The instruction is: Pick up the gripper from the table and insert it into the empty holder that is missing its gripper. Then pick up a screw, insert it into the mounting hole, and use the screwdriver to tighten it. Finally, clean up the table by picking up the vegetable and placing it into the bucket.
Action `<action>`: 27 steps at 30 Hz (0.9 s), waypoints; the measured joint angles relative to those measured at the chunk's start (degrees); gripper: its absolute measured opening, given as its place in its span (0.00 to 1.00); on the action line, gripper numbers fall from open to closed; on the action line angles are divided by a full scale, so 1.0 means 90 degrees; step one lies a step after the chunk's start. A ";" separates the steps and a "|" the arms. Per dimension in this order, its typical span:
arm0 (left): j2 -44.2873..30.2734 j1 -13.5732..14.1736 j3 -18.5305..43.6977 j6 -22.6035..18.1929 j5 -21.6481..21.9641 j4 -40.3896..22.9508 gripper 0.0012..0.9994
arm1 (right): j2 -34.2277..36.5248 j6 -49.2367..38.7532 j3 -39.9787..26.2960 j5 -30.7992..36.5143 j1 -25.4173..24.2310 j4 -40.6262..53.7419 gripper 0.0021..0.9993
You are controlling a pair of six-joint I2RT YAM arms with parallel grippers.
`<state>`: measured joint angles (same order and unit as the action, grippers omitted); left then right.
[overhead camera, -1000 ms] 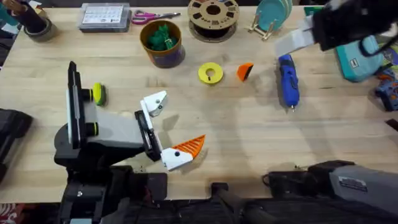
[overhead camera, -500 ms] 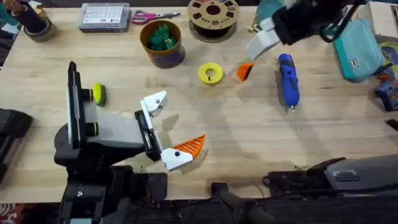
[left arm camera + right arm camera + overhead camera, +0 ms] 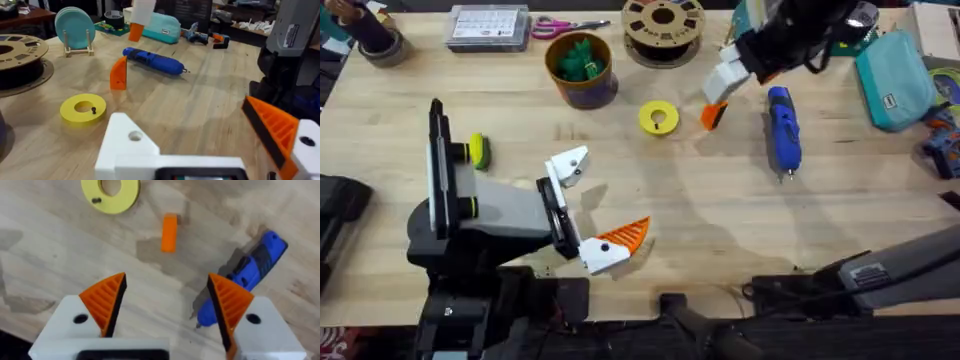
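Step one, we judge: fetching the loose orange finger (image 3: 714, 115), not yet gripped. It stands on the counter (image 3: 720, 220) at about 1 o'clock from centre, between the yellow ring (image 3: 659, 118) and the blue screwdriver (image 3: 782, 130). Right pincer (image 3: 167, 305) hangs above it, jaws wide, empty. Left pincer (image 3: 200, 150) rests low at 8 o'clock, jaws apart, one white mount (image 3: 570, 163) bare, waiting. Next we need the right pincer to drop, straddle the finger and close. Green vegetable (image 3: 582, 58) still lies on the counter, not in the bucket (image 3: 582, 85) at 11 o'clock.
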<state>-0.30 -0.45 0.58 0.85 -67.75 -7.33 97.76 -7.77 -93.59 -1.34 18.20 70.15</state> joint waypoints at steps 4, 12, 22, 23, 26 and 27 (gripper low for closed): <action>0.0000 0.0000 0.0000 0.0002 0.0000 -0.0001 0.99 | 0.0026 0.0000 0.0273 -0.0001 -0.0038 -0.0476 1.00; 0.0000 0.0000 0.0000 0.0002 0.0000 0.0000 0.99 | 0.0123 0.0099 0.0974 0.0000 -0.0102 -0.1090 1.00; -0.0002 0.0000 0.0000 0.0000 0.0000 -0.0002 0.99 | 0.0801 0.0248 0.0996 0.0000 -0.0102 -0.1539 1.00; -0.0001 0.0000 0.0000 -0.0001 0.0000 -0.0001 0.99 | 0.0855 0.0248 0.0996 0.0000 -0.0102 -0.1569 1.00; 0.0000 0.0000 0.0000 0.0002 0.0000 -0.0001 0.99 | 0.0973 0.0250 0.0996 0.0000 -0.0102 -0.1604 1.00; 0.0000 0.0000 0.0000 0.0002 0.0000 -0.0001 0.99 | 0.1012 0.0251 0.0996 0.0000 -0.0102 -0.1625 0.99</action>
<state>-0.30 -0.45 0.58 0.86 -67.75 -7.34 106.87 -5.51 -84.62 -1.34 17.28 55.53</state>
